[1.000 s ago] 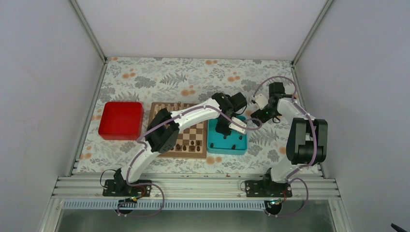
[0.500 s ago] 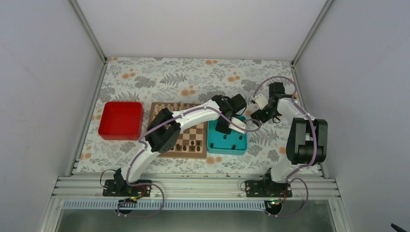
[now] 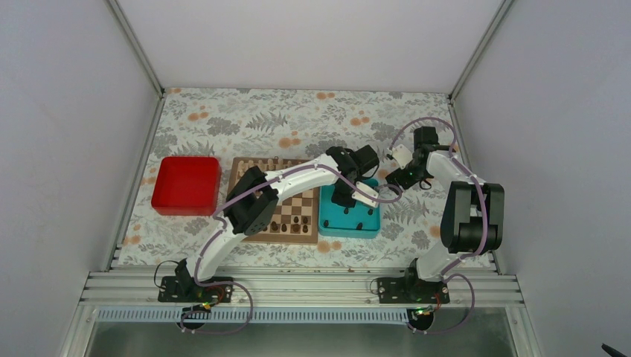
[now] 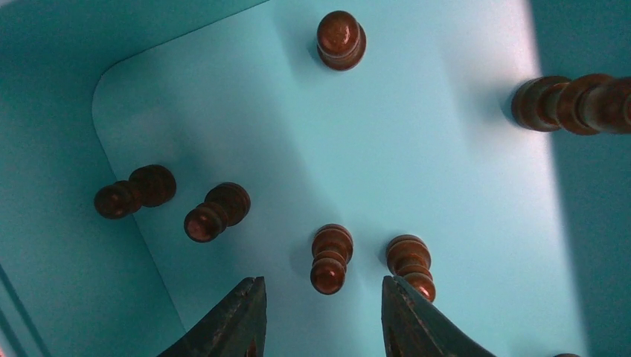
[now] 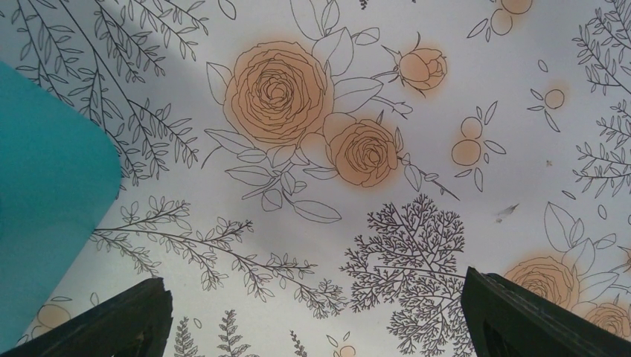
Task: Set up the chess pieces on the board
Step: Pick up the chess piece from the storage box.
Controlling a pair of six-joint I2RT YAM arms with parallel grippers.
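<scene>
Over the teal tray [image 4: 446,186], left gripper [image 4: 320,294] hung half-open astride a pawn [image 4: 330,256], nothing gripped; right gripper [image 5: 314,282] gaped wide, empty. The board [image 3: 301,204] looked partly set, with several chess pieces [image 4: 341,39] waiting in the tray.

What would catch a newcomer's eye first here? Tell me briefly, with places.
The left arm stretches across the board into the teal tray on its right, with the left fingers apart around one dark chess piece among several scattered there. A bright red tray sits left of the board. The right fingers hang wide open over the floral cloth.
</scene>
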